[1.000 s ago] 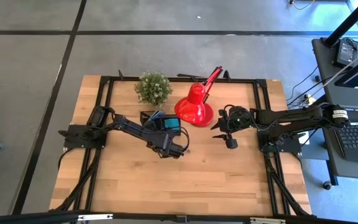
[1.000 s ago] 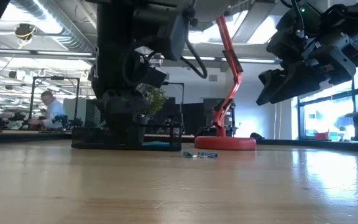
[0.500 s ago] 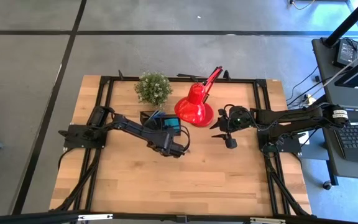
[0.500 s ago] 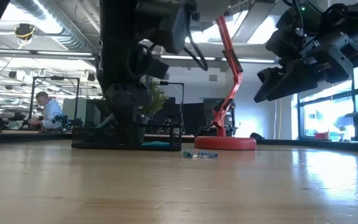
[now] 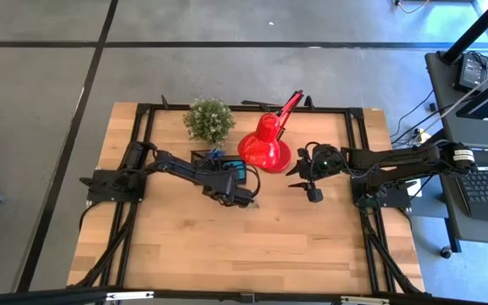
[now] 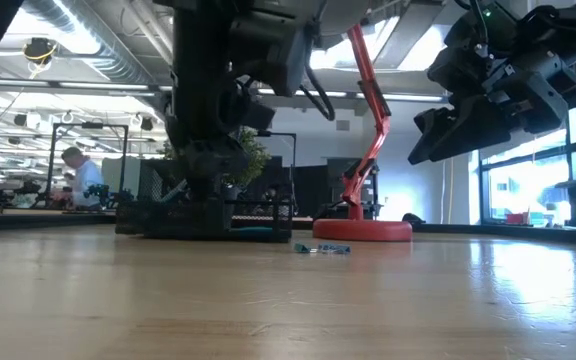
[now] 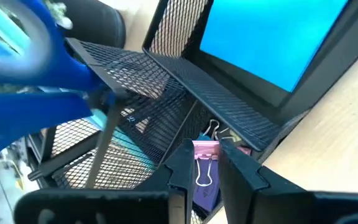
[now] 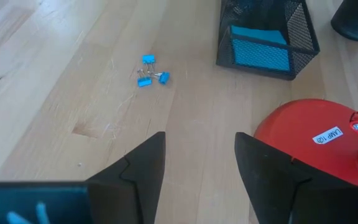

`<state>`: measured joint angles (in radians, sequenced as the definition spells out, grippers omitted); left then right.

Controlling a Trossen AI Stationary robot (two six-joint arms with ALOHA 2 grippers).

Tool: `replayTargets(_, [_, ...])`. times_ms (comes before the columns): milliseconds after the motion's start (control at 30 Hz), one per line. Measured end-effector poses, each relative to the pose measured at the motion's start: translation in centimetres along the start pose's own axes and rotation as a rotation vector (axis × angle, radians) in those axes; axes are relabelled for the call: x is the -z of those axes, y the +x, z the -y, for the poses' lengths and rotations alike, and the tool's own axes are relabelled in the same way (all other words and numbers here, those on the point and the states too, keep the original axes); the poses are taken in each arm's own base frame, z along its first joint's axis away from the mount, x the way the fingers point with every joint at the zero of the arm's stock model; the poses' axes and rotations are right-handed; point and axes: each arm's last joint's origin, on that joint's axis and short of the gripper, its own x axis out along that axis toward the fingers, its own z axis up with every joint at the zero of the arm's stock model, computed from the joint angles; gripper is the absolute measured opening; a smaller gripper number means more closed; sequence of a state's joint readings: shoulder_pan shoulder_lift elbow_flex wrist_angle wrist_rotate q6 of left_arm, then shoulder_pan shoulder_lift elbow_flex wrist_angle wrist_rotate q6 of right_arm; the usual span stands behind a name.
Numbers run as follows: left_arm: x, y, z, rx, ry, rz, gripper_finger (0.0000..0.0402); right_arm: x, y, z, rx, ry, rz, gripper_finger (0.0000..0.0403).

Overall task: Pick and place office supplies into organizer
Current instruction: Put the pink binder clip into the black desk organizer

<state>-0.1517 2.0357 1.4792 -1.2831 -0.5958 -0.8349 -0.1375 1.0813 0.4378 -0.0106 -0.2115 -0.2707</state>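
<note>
we are pinching a pink binder clip [image 7: 204,167] in our left hand [image 7: 202,171], right above the mesh organizer [image 7: 166,81] on the counter [image 5: 227,246]. our right hand [image 8: 196,163] is hanging open, empty, well apart from the blue clips [image 8: 149,73].

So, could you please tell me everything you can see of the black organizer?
The organizer is a small black wire-mesh desk tray with several compartments, standing on the wooden table between the potted plant and the red lamp. One compartment holds a blue sticky-note pad; another holds blue-handled scissors. The left gripper is just above its edge, shut on a pink binder clip. Blue clips lie loose on the table, apart from it.
</note>
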Motion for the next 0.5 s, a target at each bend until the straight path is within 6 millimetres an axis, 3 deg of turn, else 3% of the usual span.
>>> replayTargets(500, [-0.69,0.78,-0.60,0.044,-0.036,-0.066,0.0051,0.01,0.00,0.00,0.000,0.001,-0.002,0.0195])
